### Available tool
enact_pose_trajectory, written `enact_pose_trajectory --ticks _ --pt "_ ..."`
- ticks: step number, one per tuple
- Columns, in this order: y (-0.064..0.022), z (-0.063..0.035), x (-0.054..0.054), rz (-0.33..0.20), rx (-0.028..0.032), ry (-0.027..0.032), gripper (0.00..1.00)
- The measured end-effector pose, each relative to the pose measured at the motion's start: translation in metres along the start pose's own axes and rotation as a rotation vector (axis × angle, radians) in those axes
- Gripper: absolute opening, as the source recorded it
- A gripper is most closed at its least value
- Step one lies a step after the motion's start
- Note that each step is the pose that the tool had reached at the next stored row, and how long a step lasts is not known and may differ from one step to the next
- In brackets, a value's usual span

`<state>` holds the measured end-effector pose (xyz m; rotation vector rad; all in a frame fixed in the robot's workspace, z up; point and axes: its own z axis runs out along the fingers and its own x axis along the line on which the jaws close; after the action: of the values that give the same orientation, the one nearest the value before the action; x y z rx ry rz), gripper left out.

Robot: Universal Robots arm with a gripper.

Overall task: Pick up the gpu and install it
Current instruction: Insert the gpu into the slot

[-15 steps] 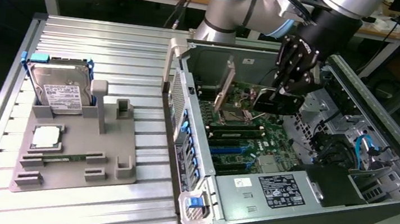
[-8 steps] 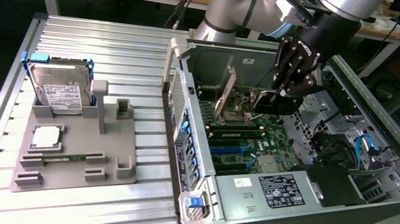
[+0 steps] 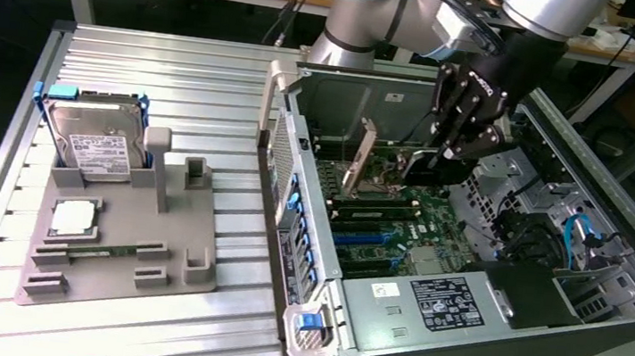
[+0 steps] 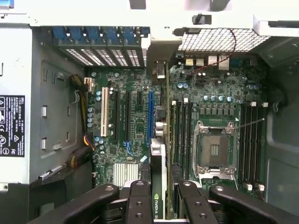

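Your hand (image 4: 163, 205) hangs inside the open grey metal computer case (image 3: 279, 129). Its black fingers (image 4: 140, 200) are drawn in narrow, clamped on the gpu (image 4: 158, 196), a thin dark circuit card with a green label, seen edge-on.

The card stands upright over the green motherboard (image 4: 126, 140) and runs toward the perforated rear wall (image 4: 219, 39). It sits just beside the long blue expansion slot (image 4: 150, 116), with black memory sticks (image 4: 180, 135) close on its other side, so the lane is tight. The white slot (image 4: 104, 112) and the empty silver processor socket (image 4: 215, 149) lie farther off.

You cannot tell whether the card's lower edge touches a slot. The fingers cover its near end.

At the exterior view's left, well apart from the case, the ribbed aluminium bench (image 3: 187, 64) carries a grey fixture tray (image 3: 115, 273). On the tray are a silver hard drive with blue rails (image 3: 89, 138) and a square silver processor chip (image 3: 73, 218).
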<state>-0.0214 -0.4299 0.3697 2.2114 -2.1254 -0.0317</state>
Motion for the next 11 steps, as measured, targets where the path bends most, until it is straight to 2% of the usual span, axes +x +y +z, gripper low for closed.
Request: enact_pose_trajectory --ticks 2,3,11 --pt "0.0001 0.0011 0.0 -0.002 -0.0001 0.0064 0.27" --pt "0.0003 0.0026 0.0 -0.003 -0.0002 0.0075 0.27" --pt "0.0084 0.0165 -0.001 0.002 -0.0005 0.0094 0.27"
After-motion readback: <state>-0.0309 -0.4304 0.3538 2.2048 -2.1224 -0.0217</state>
